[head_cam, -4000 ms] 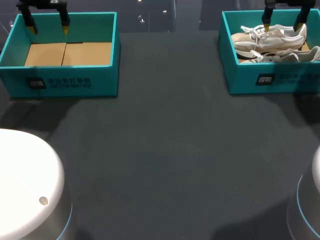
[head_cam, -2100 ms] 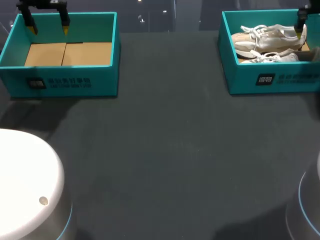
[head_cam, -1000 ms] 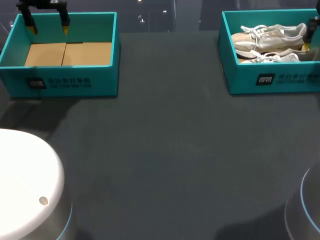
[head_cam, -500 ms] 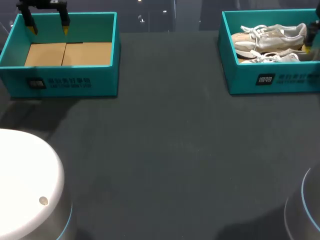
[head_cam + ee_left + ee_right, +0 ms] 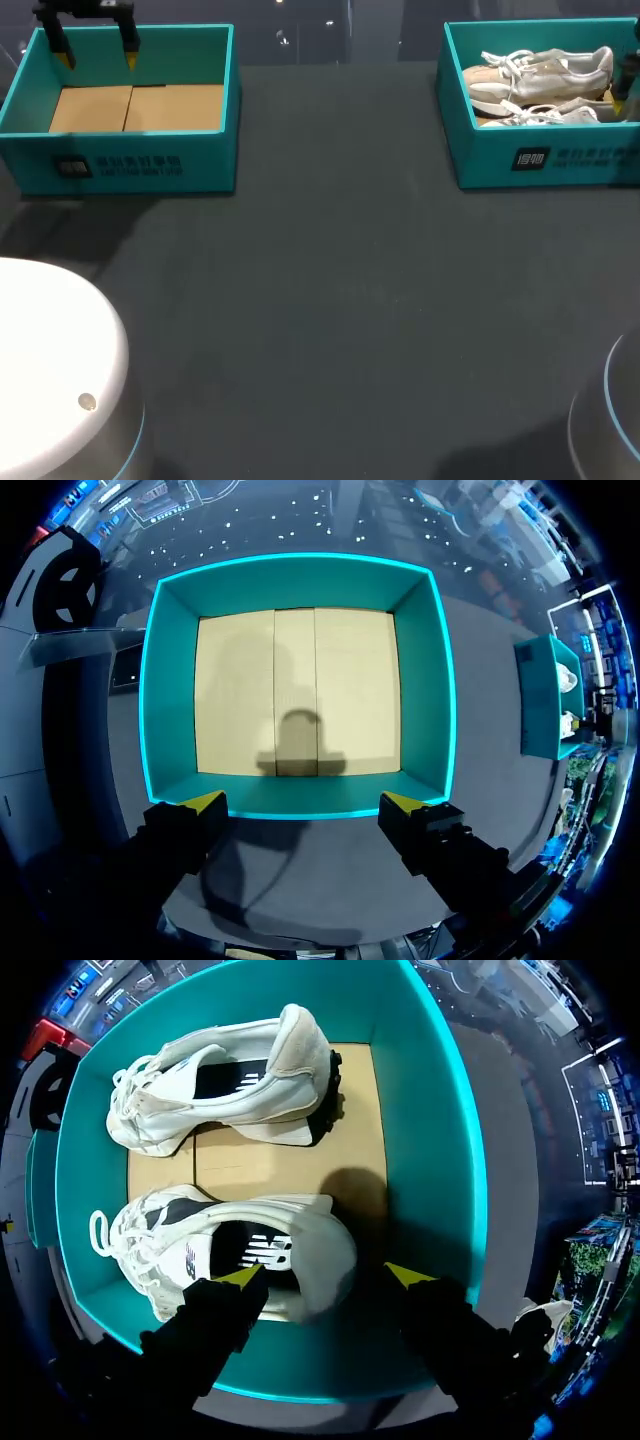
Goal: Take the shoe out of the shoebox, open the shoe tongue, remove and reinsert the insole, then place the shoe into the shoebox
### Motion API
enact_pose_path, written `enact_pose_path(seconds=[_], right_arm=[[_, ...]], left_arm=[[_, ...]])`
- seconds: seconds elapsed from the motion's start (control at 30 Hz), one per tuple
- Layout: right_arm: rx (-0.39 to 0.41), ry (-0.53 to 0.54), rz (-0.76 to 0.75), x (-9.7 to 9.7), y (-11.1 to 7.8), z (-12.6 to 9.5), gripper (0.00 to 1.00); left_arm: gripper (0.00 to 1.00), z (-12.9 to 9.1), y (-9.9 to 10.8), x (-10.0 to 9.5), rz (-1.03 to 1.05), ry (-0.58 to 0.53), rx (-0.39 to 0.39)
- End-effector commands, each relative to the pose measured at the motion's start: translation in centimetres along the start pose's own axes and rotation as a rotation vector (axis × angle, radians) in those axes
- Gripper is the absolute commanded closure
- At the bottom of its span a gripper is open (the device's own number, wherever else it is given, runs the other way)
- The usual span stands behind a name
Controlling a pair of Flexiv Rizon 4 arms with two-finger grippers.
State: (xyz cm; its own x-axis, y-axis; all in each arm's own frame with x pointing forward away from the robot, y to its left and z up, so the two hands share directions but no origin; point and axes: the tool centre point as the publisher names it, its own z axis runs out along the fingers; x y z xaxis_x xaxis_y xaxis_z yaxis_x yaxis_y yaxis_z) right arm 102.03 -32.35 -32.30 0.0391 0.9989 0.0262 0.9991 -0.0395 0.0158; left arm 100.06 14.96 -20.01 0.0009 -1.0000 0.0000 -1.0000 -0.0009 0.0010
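Hanging with fingers spread, the right claw is seen above the shoebox, the heel of one shoe below its tips. The left claw, likewise parted, is held over another box.

The left end effector hangs at the far left corner, pointing straight down, its two yellow-tipped fingers spread wide apart. The right end effector points down at the far right edge, its tips likewise held wide apart
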Motion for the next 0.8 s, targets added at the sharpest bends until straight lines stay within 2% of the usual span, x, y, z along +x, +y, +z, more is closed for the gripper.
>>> enact_pose_path(seconds=[0.03,0.43,0.6,0.8], right_arm=[[-0.005,-0.001,0.001,0.0,0.0,0.4,0.29],[-0.014,-0.010,-0.001,-0.3,0.0,1.7,0.32],[-0.009,-0.014,0.004,-0.8,-0.1,2.0,0.36],[-0.003,-0.021,0.006,-1.0,-0.2,2.5,0.34]], left_arm=[[0.00,0.0,0.0,0.0,0.000,0.000,0.000],[0.00,0.0,0.0,0.0,0.000,0.000,0.000],[0.00,0.0,0.0,0.0,0.000,0.000,0.000],[0.00,0.0,0.0,0.0,0.000,0.000,0.000]])
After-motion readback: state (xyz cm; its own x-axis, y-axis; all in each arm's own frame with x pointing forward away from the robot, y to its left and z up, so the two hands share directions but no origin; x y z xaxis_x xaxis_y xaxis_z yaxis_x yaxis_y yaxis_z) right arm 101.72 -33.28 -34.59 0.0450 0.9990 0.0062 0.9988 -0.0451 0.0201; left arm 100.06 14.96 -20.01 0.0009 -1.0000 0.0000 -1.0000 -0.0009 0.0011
